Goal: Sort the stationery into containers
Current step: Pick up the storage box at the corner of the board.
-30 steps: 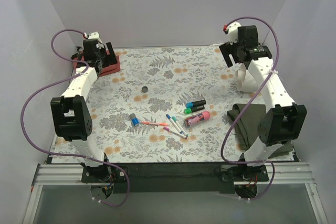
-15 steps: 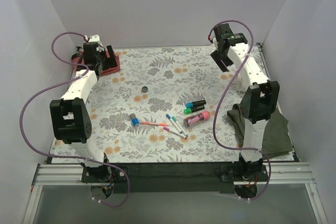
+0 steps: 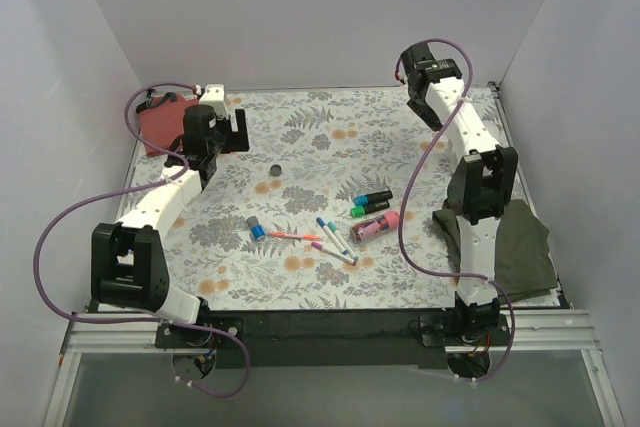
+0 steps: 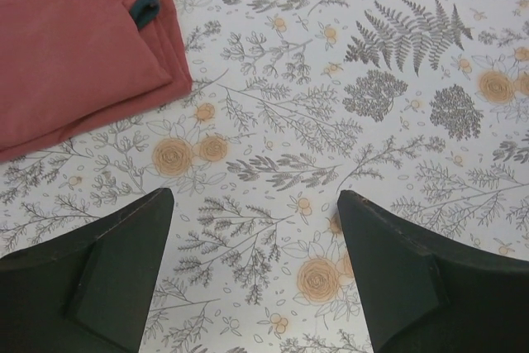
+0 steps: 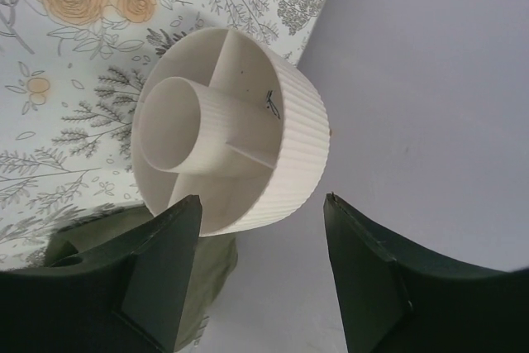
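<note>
The stationery lies mid-mat: two black highlighters [image 3: 372, 198], a pink tube [image 3: 376, 226], thin white pens [image 3: 335, 238], a blue-grey cylinder [image 3: 256, 228] and a small dark cylinder [image 3: 277, 169]. The red pouch [image 3: 160, 123] lies at the back left, and shows at the upper left of the left wrist view [image 4: 74, 47]. My left gripper [image 3: 232, 129] [image 4: 256, 204] is open and empty over bare mat, right of the pouch. My right gripper [image 3: 420, 97] [image 5: 260, 204] is open and empty. The white divided tub [image 5: 231, 130] lies just beyond its fingertips; my arm hides the tub in the top view.
An olive cloth [image 3: 510, 247] lies at the right front, and its edge shows under the tub [image 5: 207, 262]. Grey walls [image 5: 413, 80] close in the back and sides, near the tub. The mat's front edge [image 3: 320, 309] meets a black rail.
My left gripper has come off the pouch and moved right and nearer over bare mat. My right arm has turned its gripper and lowered it a little, and it now covers the tub in the top view.
</note>
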Robot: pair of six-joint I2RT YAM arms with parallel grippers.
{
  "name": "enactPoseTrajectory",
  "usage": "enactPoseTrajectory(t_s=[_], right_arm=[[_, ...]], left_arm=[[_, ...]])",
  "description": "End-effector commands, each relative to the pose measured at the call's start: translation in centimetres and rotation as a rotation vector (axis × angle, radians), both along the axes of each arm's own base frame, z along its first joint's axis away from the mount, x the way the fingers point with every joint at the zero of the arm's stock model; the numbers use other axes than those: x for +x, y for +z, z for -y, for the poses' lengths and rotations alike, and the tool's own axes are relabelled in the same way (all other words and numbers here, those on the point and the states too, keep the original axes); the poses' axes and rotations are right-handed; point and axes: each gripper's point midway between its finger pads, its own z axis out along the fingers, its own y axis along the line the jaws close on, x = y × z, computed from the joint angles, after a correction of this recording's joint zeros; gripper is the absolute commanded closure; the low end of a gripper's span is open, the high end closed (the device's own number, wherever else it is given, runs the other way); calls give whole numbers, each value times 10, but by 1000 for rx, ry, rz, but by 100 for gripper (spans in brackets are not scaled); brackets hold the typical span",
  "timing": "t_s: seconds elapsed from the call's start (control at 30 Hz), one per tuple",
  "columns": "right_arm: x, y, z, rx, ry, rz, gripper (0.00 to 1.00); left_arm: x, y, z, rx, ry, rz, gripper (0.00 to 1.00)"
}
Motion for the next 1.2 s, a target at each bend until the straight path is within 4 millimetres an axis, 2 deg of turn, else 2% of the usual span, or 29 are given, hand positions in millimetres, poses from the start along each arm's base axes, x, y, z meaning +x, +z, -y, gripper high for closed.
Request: enactPoseTrajectory(t_s=[0.0, 0.27, 0.7, 0.9, 1.17], right_arm=[[13, 11, 20, -91, -10, 14, 31], [29, 5, 34, -157, 17, -6, 36], [51, -11, 37, -230, 71, -28, 44], [52, -23, 38, -258, 86, -71, 48], [52, -28, 41, -281, 85, -84, 50]], left_arm=[[4, 26, -9, -10, 37, 102, 18], [3, 19, -10, -20, 52, 95, 18], [7, -1, -7, -53, 55, 48, 18], [9, -4, -8, -51, 58, 41, 18], [13, -9, -10, -59, 69, 28, 18]])
